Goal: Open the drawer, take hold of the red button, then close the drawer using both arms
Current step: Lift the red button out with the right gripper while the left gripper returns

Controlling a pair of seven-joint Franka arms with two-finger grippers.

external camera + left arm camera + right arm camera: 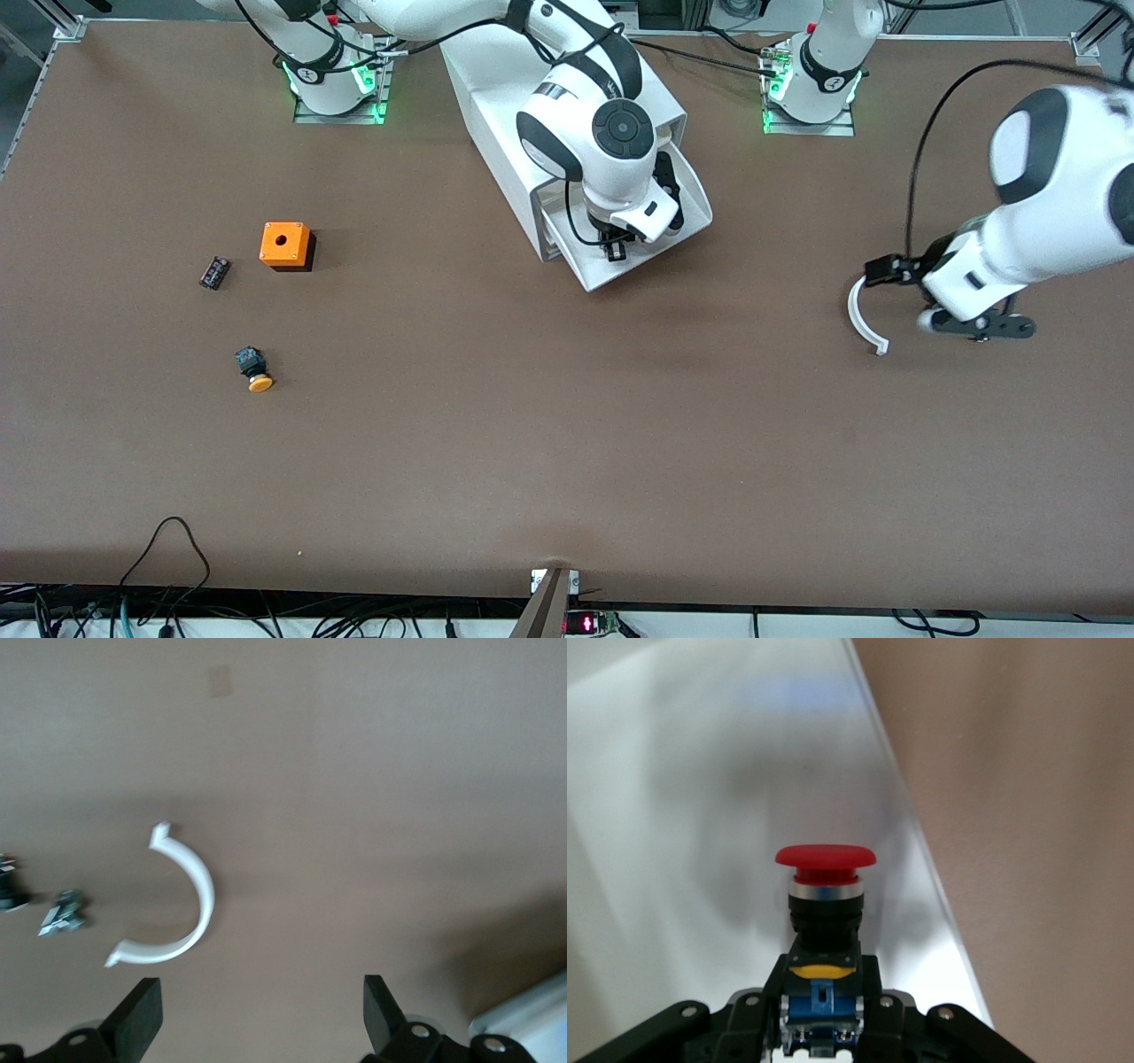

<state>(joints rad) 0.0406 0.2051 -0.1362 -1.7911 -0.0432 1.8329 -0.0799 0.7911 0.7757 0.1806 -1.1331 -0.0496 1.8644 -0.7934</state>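
Note:
The white cabinet (pixel 496 97) stands between the arms' bases, with one drawer (pixel 700 202) pulled out toward the front camera. My right gripper (pixel 615 249) is down over the open drawer. It is shut on the black body of the red-capped button (pixel 826 890), and the drawer's white floor (pixel 691 815) lies under the button. In the front view the hand hides the button. My left gripper (pixel 974 324) hangs open and empty over the table at the left arm's end. Its fingers (pixel 142 1014) are wide apart beside a white curved piece (pixel 193 895).
The white curved piece (pixel 861 315) lies on the table by the left gripper, with small metal parts (pixel 62 912) close to it. At the right arm's end lie an orange cube with a hole (pixel 285 244), a small black part (pixel 214 272) and an orange-yellow capped button (pixel 254 368).

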